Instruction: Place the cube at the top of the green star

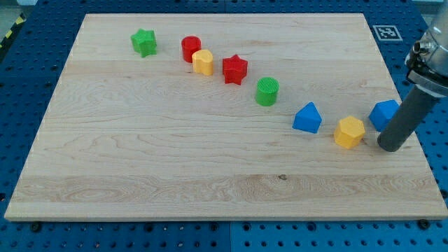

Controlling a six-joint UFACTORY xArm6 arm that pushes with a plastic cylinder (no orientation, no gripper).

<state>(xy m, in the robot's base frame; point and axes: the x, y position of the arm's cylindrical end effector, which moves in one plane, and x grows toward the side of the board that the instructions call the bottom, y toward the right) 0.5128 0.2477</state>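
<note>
At the view's right edge: my tip [391, 147] rests on the wooden board [210, 175], touching the blue cube [384, 113] and just right of the yellow hexagonal block [348, 131].
Jaws: none, only a plain rod.
Green star [144, 42]: top left, well apart from the cube.
Diagonal row: red cylinder [190, 47], yellow block [203, 62], red star [234, 69], green cylinder [267, 92], blue wedge-like block [307, 118].
Writing: none readable; a black-and-white marker tag [383, 31] sits beyond the board's top right corner.

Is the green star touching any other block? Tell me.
No: the green star sits alone near the view's top left, with bare board between it and the red cylinder.
</note>
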